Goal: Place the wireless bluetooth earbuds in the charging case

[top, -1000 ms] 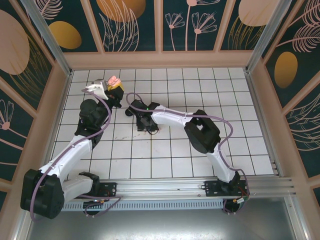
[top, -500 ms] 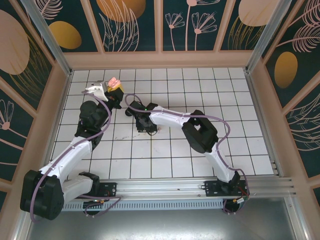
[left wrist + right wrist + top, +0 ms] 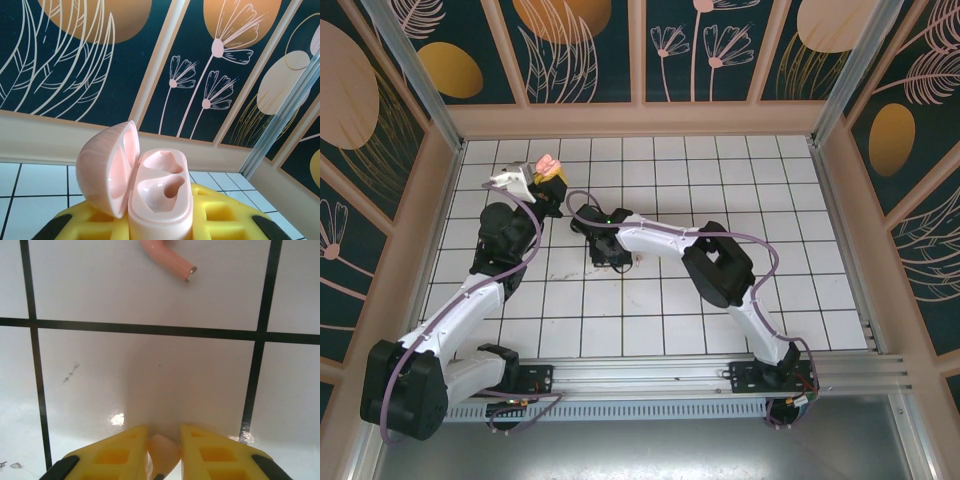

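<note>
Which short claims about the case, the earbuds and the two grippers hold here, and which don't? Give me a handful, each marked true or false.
1. The lid of the charging case stands open. True.
2. Both wells of the charging case hold earbuds. False: both wells are empty.
3. The left gripper holds the charging case between its fingers. True.
4. The right gripper hangs wide open with nothing between its fingers. False: it is shut on a pale pink earbud, down at the table.
5. A coral-pink earbud lies on the table ahead of the right gripper, apart from it. True.
</note>
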You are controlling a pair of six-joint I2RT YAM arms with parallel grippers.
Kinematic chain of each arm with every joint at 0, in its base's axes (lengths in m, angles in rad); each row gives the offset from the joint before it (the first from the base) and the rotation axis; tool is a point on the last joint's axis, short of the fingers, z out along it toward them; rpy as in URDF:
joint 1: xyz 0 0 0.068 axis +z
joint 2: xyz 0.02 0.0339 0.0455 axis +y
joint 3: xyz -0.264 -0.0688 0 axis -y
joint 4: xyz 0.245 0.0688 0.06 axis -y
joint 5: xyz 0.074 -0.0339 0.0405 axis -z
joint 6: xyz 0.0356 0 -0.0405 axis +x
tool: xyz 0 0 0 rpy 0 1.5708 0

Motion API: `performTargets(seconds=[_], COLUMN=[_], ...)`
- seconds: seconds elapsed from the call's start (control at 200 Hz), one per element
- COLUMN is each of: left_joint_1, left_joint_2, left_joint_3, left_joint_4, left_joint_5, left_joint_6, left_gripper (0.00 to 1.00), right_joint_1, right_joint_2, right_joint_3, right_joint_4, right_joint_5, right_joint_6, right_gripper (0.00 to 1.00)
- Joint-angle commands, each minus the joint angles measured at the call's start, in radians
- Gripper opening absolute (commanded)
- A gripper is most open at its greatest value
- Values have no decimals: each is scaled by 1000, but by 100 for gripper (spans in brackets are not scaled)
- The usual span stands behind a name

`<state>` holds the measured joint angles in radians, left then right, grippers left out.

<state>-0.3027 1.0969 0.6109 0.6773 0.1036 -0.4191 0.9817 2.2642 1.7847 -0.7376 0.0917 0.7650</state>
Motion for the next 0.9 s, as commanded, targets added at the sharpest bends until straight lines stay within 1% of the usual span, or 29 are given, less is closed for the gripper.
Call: performTargets(seconds=[0.0, 0.21, 0.375, 0.505, 0.686, 0.896], left_joint_1=[5, 5, 4, 4, 4, 4], left_joint_2=[-22, -28, -43, -46, -43, -41], left_joint_3=[-8, 5, 18, 23, 3, -21], left_joint_4=[53, 40, 20, 12, 35, 57], left_joint_5=[11, 30, 37, 69, 169, 279], left_joint_6=[-21, -24, -12, 1, 16, 47], left_gripper=[0, 0, 0, 0, 0, 0], right_joint_1=[17, 12, -1, -17, -50, -115], right_joint_2=[2, -84, -151, -214, -311, -429], right_joint_3=[-12, -72, -110, -144, -190, -234], right_joint_4=[-10, 33, 51, 68, 87, 117], right_joint_5=[18, 62, 100, 132, 178, 191], right_joint_6=[1, 8, -13, -43, -102, -170], right_gripper=[21, 20, 19, 19, 19, 18])
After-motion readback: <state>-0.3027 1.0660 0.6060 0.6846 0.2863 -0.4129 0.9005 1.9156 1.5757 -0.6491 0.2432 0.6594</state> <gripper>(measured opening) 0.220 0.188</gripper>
